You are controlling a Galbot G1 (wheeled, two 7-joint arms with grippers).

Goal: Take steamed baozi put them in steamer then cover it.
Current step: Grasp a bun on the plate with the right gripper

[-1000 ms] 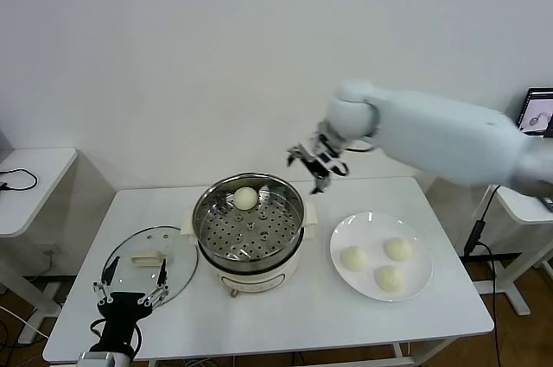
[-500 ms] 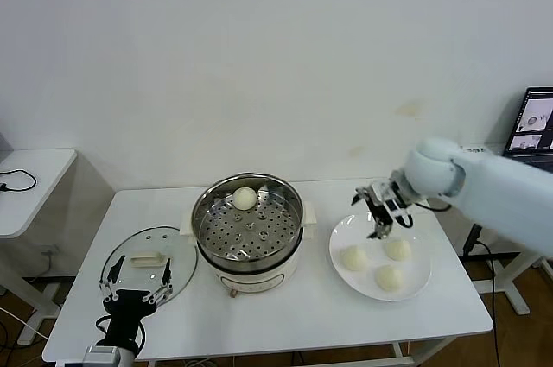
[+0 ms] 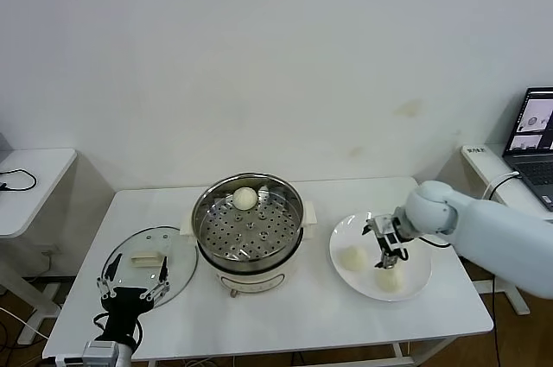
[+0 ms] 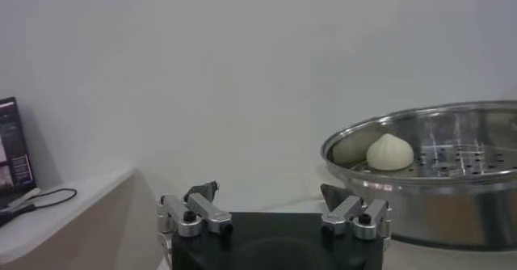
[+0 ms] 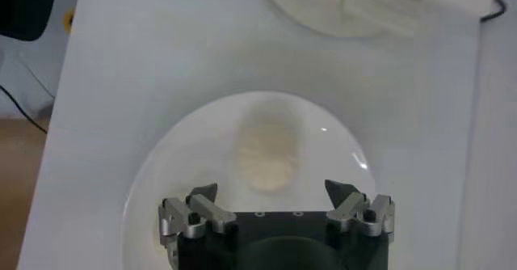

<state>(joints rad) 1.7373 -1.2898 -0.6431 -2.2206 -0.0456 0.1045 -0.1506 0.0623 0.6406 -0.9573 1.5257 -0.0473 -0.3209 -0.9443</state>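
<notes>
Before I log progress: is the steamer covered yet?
Uncovered. The cover lies flat on the table left of the steamer, whose basket shows one baozi.

- A shiny perforated metal steamer (image 3: 248,225) is seen.
- The cover (image 3: 149,265) is clear glass.
- Smooth matt baozi (image 3: 246,199).
- The plate (image 3: 417,282) looks glossy.

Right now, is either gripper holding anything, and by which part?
Nothing is held. The right gripper hangs open over a baozi on the plate; the left gripper is open near the cover.
</notes>
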